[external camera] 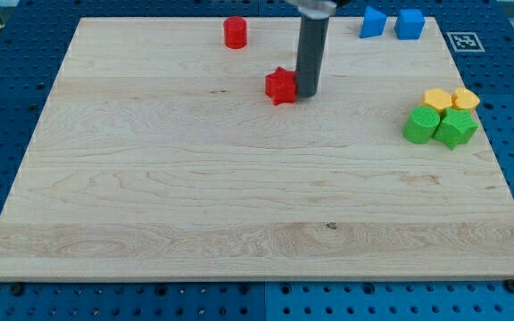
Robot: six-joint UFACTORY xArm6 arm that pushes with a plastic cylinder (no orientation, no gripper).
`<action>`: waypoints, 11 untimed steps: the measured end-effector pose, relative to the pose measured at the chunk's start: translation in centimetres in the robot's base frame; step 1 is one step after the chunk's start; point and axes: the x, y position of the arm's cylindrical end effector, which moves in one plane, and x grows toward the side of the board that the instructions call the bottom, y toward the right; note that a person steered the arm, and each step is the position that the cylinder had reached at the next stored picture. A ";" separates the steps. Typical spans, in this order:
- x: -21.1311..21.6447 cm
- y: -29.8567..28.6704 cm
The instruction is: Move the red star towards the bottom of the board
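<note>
The red star [280, 86] lies on the wooden board [239, 196], in the upper middle of the view. My tip [308, 94] is right beside the star on its right side, touching it or nearly so. The dark rod rises straight up from there to the view's top edge.
A red cylinder [235, 32] stands near the top edge, left of the rod. Two blue blocks [373, 21] [409, 23] sit at the top right. Two yellow blocks [436, 98] [465, 98] and two green blocks [422, 124] [456, 127] cluster at the right edge.
</note>
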 end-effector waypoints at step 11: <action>12.0 -1.1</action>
